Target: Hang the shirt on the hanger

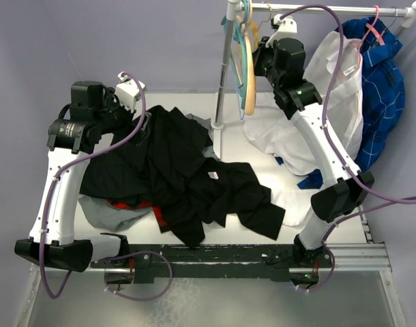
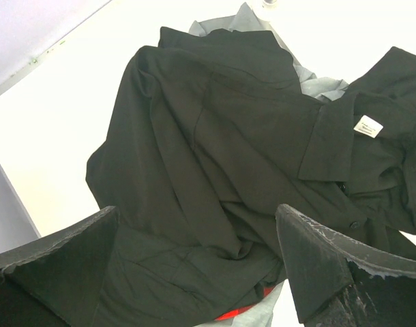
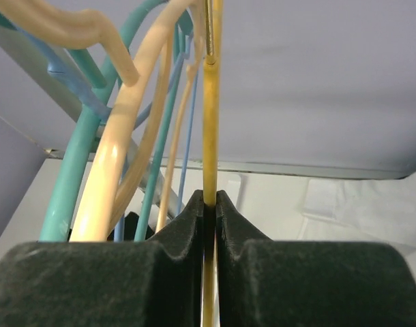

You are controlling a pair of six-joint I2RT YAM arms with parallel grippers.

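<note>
The black shirt (image 1: 187, 177) lies crumpled in a heap in the middle of the table. In the left wrist view the shirt (image 2: 221, 136) shows its collar and a white label (image 2: 368, 126). My left gripper (image 2: 198, 211) is open and empty, hovering over the shirt's left part, and it shows in the top view (image 1: 138, 117). The yellow-orange hanger (image 3: 210, 136) hangs on the rack among other hangers (image 1: 251, 30). My right gripper (image 3: 210, 201) is shut on its thin yellow bar, up at the rack (image 1: 259, 51).
A teal hanger (image 3: 78, 170) and a pale peach hanger (image 3: 116, 150) hang left of the yellow one. The rack pole (image 1: 225, 75) stands behind the shirt. A white shirt (image 1: 331, 88) and a blue shirt (image 1: 382, 82) hang at right. Grey (image 1: 109, 211) and red (image 2: 262, 303) fabric lie under the black shirt.
</note>
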